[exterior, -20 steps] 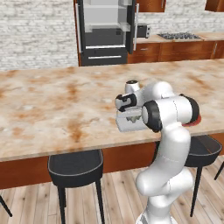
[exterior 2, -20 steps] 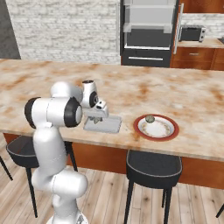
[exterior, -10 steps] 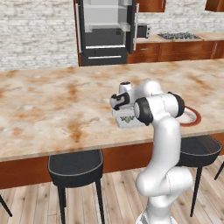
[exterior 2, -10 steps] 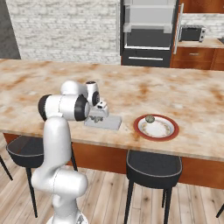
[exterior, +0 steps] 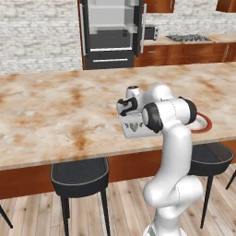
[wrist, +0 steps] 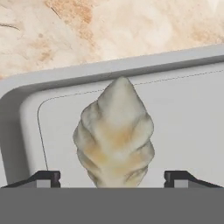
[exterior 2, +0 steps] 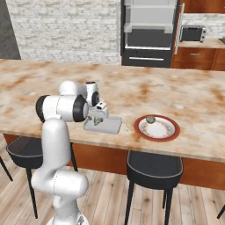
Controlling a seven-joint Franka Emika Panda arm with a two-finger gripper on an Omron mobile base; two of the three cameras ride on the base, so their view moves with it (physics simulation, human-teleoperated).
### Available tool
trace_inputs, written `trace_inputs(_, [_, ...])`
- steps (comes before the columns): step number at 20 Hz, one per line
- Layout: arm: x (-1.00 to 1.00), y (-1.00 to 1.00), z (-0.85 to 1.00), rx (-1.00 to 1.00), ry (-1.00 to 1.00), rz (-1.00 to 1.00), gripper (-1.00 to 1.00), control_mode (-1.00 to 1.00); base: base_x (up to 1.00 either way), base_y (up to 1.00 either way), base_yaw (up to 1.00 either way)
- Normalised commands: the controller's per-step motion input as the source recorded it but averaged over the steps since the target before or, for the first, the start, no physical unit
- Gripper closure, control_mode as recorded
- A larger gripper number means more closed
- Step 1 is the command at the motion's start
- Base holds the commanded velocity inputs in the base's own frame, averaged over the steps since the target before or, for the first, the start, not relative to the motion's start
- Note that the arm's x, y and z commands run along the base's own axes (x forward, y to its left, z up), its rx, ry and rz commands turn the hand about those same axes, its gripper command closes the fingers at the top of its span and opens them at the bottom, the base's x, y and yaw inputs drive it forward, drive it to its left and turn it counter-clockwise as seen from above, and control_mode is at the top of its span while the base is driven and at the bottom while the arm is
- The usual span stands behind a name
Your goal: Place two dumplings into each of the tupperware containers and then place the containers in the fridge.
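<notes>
Status: early in the task imo. Gripper [wrist: 112,186] sits low over one tupperware container [wrist: 183,100] on the island counter [exterior: 55,115], near its front edge. Jaws stand wide; tips show far apart at the bottom of hand view, well clear of the dumpling [wrist: 114,135] on both sides, so nothing's gripped. Dumpling lies inside the tray, on its floor near a rounded corner, its tip reaching the far rim. Looks like a drop-off just done, but that's my read.

In base views the tray [exterior 2: 103,125] is a flat grey rectangle under the hand, just left of the red-rimmed dish [exterior 2: 157,128]. One more dumpling [exterior 2: 150,119] sits on that dish. Can't tell if the tray holds a 2nd piece, hand blocks it. 2nd container: can't pick it out.

Fridge [exterior 2: 149,33] is across the room, doors open, shelves visible, nothing of ours in it that I can see.

Left, as I judge: rest of dumplings into trays, then both trays to fridge. So most of the job.

Orientation: dumpling's long axis runs bottom-to-top in hand view, pointed end toward the tray's far rim, fat pleated end toward the fingers. Roughly perpendicular to that rim. Tray's long axis runs along the counter edge.
</notes>
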Motion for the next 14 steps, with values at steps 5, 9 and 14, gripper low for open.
trace_inputs(5, [-0.34, -0.57, 0.46, 0.09, -0.03, -0.07, -1.00, -1.00, 0.00, 0.00, 0.00])
trace_inputs(9, [-0.57, -0.84, 0.66, 0.01, 0.00, -0.23, -1.00, -1.00, 0.00, 0.00, 0.00])
trace_inputs(14, [-0.46, -0.82, 0.58, -0.01, 0.00, -0.28, -1.00, -1.00, 0.00, 0.00, 0.00])
